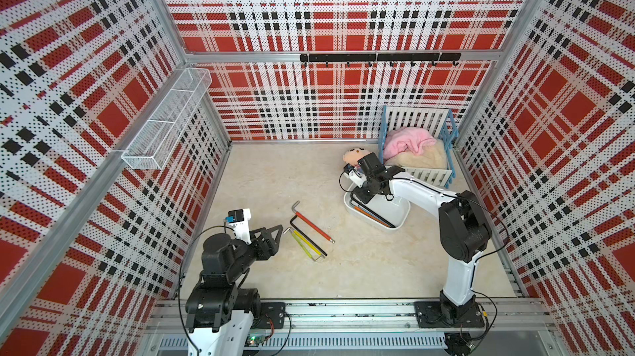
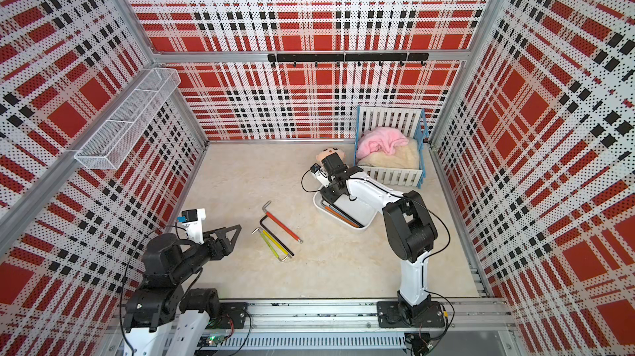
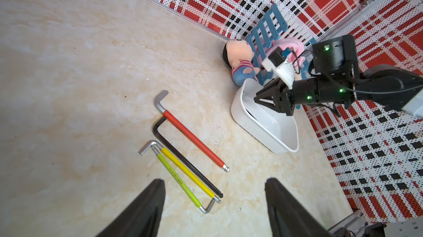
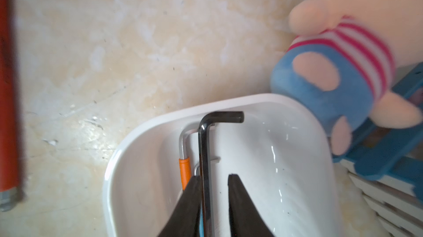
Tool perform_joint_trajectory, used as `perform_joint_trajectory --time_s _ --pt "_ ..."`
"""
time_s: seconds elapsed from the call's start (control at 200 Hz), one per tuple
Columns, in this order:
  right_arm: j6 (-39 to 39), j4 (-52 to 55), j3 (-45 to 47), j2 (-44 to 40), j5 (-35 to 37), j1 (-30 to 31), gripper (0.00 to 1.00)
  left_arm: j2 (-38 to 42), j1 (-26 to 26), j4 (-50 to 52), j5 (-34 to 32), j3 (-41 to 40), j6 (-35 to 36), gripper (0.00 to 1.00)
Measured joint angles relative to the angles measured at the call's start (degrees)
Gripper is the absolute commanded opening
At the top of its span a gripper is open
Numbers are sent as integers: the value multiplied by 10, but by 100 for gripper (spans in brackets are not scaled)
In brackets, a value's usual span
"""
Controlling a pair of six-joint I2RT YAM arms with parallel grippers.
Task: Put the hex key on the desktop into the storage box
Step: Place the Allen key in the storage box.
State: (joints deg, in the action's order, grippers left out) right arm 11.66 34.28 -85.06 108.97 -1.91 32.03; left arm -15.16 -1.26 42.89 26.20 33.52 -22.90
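Holding the left gripper [image 1: 280,229] over the surface [image 1: 275,172], fingers spread, gripping nothing. Leaving the lime hex key [image 3: 178,179], yellow hex key [image 3: 187,171], bare black hex key [image 3: 190,164] and red hex key [image 3: 194,141] lying near it, well apart from the storage box [image 4: 160,119]. Setting a dark hex key [image 4: 206,155] inside that box beside an orange hex key [image 4: 184,169], right gripper [image 4: 214,176] fingers parted around its shaft, possibly touching on one side, hard telling through blur. Calling for widening, then lifting straight up, avoiding dragging the key out or bumping the plush doll [image 4: 332,75].
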Motion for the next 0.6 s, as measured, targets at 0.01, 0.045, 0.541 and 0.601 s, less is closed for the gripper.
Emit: perform_joint_trajectory --time_s 0.01,0.045,0.541,0.601 --pt "-1 0 -2 -2 0 0 27 0 0 0 0 0 0 74" --pt "-7 0 -10 -9 0 3 27 0 -1 0 0 0 0 74" --pt "-107 37 -170 67 9 168 27 1 -3 0 0 0 0 74" --pt "-117 51 -199 96 11 183 29 1 -4 0 0 0 0 74"
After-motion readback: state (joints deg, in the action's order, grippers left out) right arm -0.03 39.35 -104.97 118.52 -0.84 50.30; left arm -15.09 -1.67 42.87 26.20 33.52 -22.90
